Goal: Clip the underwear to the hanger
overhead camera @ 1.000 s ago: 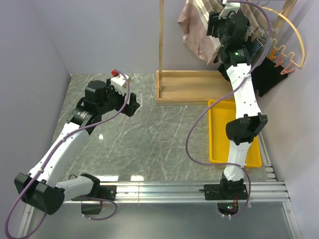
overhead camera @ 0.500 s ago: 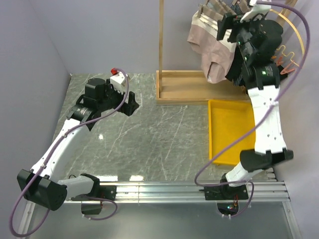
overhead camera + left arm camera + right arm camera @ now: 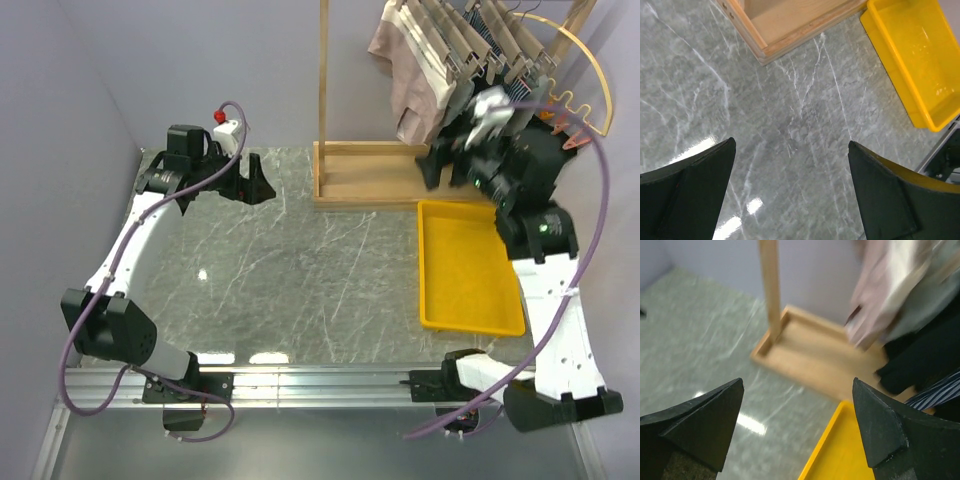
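Up on the wooden rack (image 3: 323,90), the underwear (image 3: 405,90) hangs from the hanger (image 3: 432,38). The right gripper (image 3: 797,390) just below it and the left gripper (image 3: 791,145) far off over the table (image 3: 300,270) both have jaws wide apart, holding nothing. It looks clipped on, so the right gripper should back off low and straight and not bump the cloth. Its top sits at the hanger, its bottom points down, and its wide side runs along the hanger, far-left to near-right from above.
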### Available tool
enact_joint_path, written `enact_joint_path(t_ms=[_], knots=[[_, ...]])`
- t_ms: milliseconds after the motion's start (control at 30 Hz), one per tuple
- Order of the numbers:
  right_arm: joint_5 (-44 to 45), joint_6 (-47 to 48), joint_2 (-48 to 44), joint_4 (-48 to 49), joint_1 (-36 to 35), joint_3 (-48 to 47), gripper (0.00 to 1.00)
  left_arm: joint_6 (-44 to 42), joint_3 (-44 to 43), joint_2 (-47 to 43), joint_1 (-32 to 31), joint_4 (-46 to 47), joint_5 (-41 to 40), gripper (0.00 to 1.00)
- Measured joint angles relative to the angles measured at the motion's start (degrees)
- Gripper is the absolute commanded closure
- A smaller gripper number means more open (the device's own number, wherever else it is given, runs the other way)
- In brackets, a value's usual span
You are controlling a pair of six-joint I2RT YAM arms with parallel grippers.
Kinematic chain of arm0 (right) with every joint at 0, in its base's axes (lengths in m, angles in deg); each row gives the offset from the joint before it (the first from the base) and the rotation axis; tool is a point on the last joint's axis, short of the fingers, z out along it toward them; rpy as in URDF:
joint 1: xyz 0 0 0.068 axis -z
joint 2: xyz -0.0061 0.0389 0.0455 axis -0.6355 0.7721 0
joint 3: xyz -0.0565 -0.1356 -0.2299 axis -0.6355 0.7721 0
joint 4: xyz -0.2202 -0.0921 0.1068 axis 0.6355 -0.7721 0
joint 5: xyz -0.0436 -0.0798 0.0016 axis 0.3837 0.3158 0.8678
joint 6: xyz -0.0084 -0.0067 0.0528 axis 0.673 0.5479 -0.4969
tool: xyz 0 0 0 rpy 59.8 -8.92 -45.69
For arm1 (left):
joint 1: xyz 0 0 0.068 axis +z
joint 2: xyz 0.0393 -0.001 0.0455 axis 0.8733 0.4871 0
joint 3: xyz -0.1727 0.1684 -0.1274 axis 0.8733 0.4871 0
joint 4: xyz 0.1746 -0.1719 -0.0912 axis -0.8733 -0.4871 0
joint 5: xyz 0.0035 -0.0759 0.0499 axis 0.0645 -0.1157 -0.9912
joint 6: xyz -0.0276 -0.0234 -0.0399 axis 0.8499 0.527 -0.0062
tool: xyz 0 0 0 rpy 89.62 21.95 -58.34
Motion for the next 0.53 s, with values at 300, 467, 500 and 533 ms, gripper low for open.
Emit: enact_joint_path(t_ms=[300,467,500,533], knots=[[-5.7,-1.0,-11.8,0.2,-0.1,37.0,0.04,1.3,7.3,1.0,1.8,4.0,-1.7,0.01],[-6.2,-3.8,-16.3,1.3,-0.1,48.5,0.03,1.2,18.3,0.8,1.8,6.2,-6.6,0.01],[-6.2,-4.1,-17.4,1.7,-0.1,49.4,0.03,1.2,19.9,0.8,1.8,6.3,-7.3,0.01],[-6.3,-4.4,-18.4,2.0,-0.1,50.1,0.02,1.2,21.6,0.6,1.8,6.9,-7.5,0.00]])
